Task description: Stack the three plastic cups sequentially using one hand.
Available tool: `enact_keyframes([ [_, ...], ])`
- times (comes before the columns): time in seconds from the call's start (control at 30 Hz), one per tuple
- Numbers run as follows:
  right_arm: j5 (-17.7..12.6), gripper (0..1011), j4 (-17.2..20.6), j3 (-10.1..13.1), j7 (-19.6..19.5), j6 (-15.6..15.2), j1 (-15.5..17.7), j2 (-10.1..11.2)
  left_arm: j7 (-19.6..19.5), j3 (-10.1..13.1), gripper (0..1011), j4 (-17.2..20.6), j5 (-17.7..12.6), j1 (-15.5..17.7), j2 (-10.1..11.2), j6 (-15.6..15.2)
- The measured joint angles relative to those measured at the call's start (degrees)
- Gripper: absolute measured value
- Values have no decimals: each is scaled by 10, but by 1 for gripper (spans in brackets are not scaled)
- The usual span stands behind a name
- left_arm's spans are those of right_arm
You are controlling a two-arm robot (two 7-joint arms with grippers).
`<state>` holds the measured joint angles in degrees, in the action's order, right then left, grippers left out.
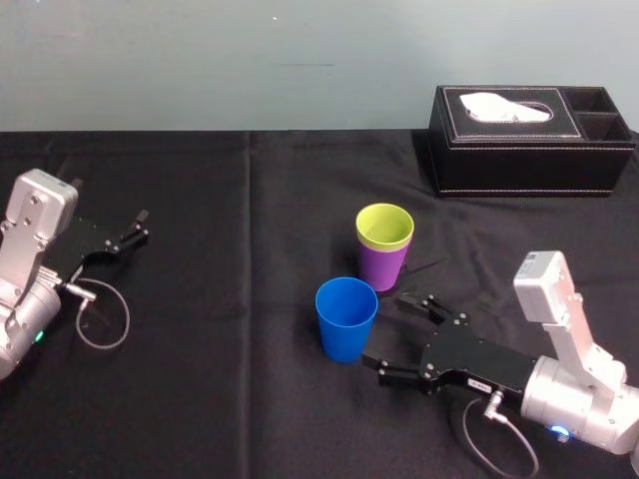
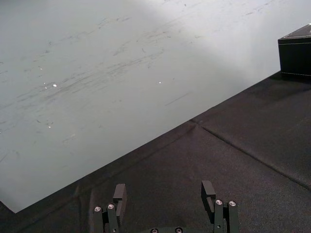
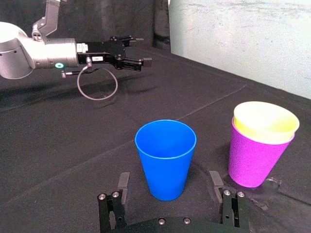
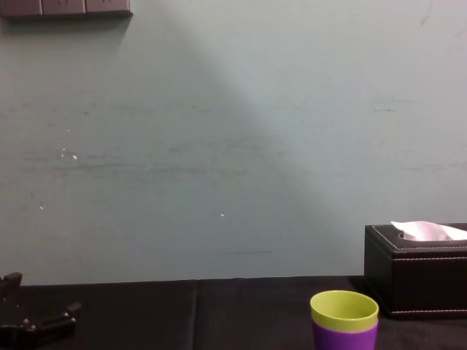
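The upright blue cup (image 1: 346,317) stands just ahead of the right gripper (image 1: 387,331), jaws spread wide. The left gripper (image 1: 133,230) idles well apart, jaws also spread.

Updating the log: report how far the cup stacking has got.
Done: the lime green cup sits nested in the purple cup. In hand: the right gripper, open, sits just short of the blue cup, not yet gripped. Left: grasp the blue cup and drop it into the green one. The left gripper rests open, parked far left.

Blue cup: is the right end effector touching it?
Apart. The right wrist view shows black cloth between the blue cup and both fingers of the open right end effector.
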<state>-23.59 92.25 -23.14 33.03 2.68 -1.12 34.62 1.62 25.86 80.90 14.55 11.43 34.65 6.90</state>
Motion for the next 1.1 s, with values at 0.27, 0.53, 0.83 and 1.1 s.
enact_keyframes([
  [0.27,5,1003,-22,-16,2,-11,-24,-17,0,0,1011,0,0,0,0,0],
  [0.53,2,1003,-58,-33,7,-23,-59,-42,0,0,1011,0,0,0,0,0],
  [0.83,5,1003,-81,-52,9,-28,-86,-62,0,0,1011,0,0,0,0,0],
  [1.1,7,1003,-86,-56,9,-31,-91,-64,0,0,1011,0,0,0,0,0],
])
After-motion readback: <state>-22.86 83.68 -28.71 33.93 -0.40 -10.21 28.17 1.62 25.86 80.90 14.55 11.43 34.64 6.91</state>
